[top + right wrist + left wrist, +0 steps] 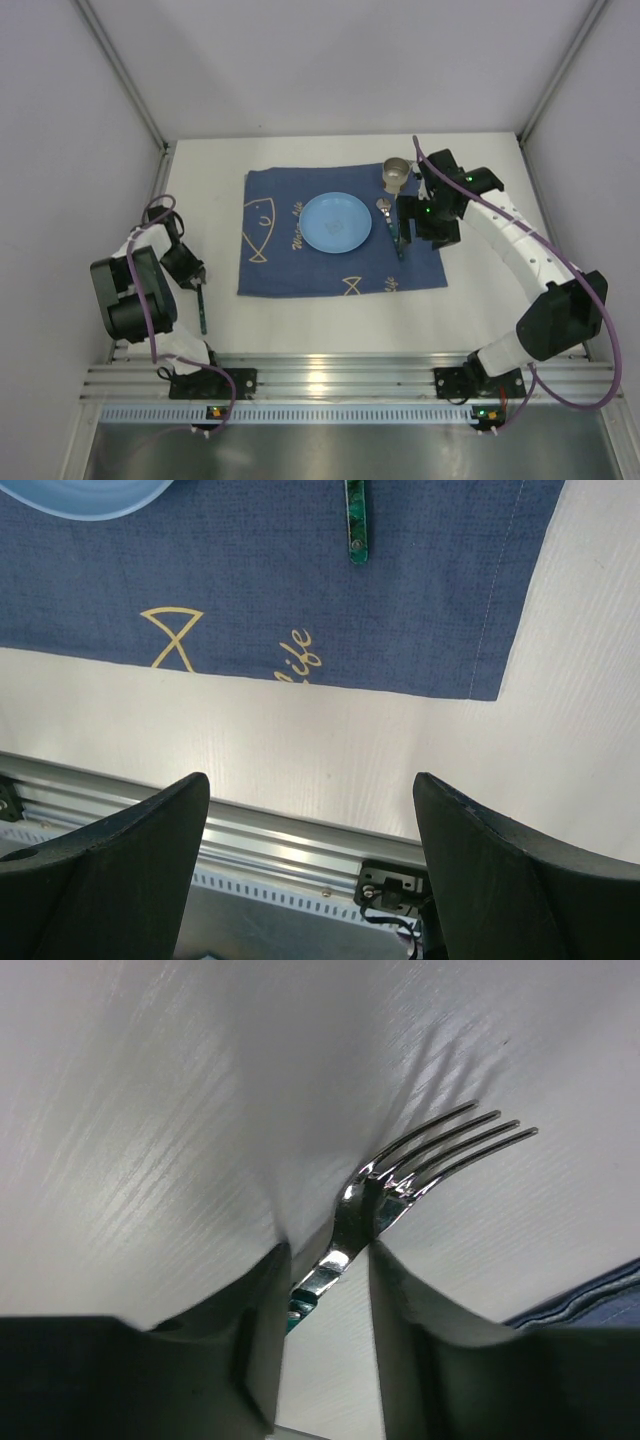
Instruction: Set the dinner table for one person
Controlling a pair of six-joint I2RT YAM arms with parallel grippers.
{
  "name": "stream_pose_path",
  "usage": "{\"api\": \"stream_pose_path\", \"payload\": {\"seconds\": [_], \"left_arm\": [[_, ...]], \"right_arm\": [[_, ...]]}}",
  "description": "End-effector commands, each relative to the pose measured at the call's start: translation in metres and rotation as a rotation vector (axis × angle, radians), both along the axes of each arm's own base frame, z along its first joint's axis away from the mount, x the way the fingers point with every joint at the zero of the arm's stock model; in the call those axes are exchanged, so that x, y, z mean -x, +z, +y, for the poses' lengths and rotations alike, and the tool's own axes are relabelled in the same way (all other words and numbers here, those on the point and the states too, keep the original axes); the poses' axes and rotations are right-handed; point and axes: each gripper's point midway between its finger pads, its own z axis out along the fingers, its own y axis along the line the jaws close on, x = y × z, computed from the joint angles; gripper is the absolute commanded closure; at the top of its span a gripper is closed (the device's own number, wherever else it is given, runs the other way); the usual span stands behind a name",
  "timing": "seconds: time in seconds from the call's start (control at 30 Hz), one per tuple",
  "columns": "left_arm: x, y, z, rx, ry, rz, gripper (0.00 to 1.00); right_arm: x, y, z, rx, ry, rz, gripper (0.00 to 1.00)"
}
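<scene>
My left gripper (194, 274) is closing on a fork (202, 308) with a green handle, at the left of the white dinner table (480, 300). In the left wrist view the fork (400, 1175) crosses slantwise between my fingers (255, 1320), its tines raised above the table (150, 1110). My right gripper (408, 228) is open and empty, over the right part of the dark blue mat (290, 250). A green-handled utensil (399, 243) lies under it; its handle end (355, 525) shows in the right wrist view. A blue plate (337, 222) sits mid-mat.
A metal cup (397, 172) stands at the mat's far right corner, with a spoon (383, 207) just in front of it. The aluminium rail (340, 378) runs along the near edge. Grey walls enclose the table on three sides.
</scene>
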Motion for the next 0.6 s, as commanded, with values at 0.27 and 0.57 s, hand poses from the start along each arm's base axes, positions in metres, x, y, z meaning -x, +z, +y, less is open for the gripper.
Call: {"api": "stream_pose_path", "payload": {"seconds": [0.27, 0.57], "left_arm": [[0.005, -0.014, 0.008, -0.027, -0.004, 0.03, 1.0], [-0.082, 0.106, -0.032, 0.015, -0.149, -0.351, 1.0]], "right_arm": [[-0.015, 0.017, 0.001, -0.002, -0.004, -0.084, 0.17], [-0.026, 0.017, 0.003, -0.016, -0.013, -0.12, 0.15]]}}
